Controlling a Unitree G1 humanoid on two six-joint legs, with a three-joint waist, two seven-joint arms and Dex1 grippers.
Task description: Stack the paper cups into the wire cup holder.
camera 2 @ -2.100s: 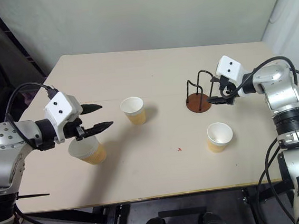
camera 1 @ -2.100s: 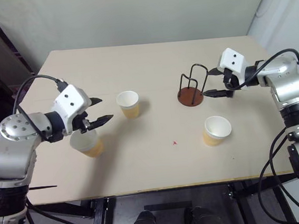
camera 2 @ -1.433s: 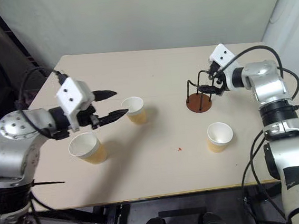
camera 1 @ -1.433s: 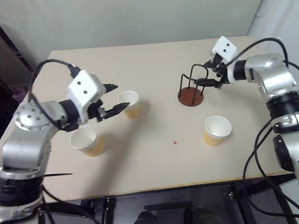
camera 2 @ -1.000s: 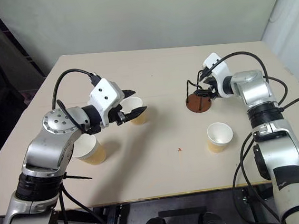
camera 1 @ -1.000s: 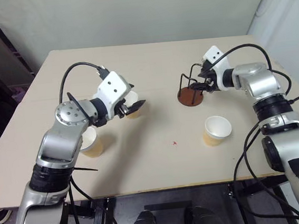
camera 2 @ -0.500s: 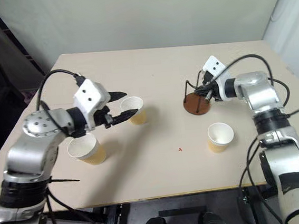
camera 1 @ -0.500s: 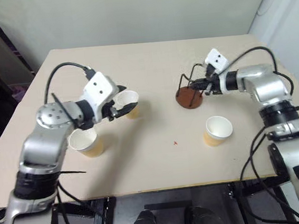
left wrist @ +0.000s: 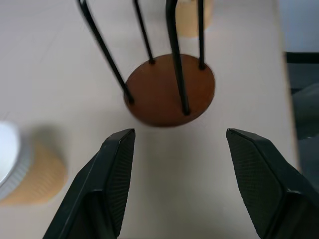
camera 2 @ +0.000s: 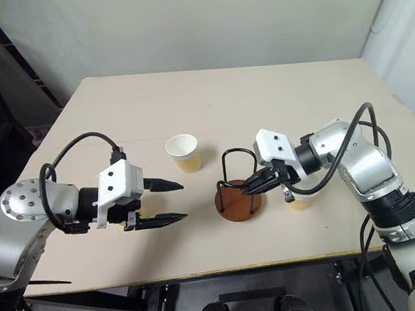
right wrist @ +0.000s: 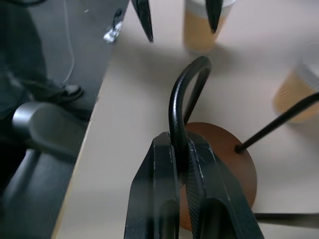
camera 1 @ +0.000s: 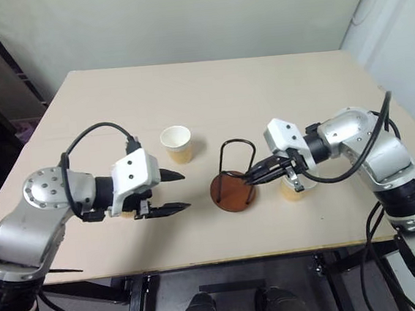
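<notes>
Holding one thin wire loop of the wire cup holder, my right gripper is pinched tight on it, with the loop squeezed between both black fingers. The holder stands on its round brown base near the middle front of the bench. My left gripper is spread wide with nothing in it. It points at the holder from the left and is a little way off it.

One of the paper cups stands upright just behind and to the left of the holder. A second cup sits on the far side of my right gripper, mostly hidden by it. A third cup peeks out from behind my left gripper.

I think the step now is to set the holder in a good spot for both arms. To do it well, I want to keep the base flat on the bench and not tip it. The grip is only on one skinny wire, so a fast pull could make the holder lean or spin. I should go slowly and stay clear of the cup beside my right gripper. Then I can let go and use the wide left gripper to grab a cup by its side.
</notes>
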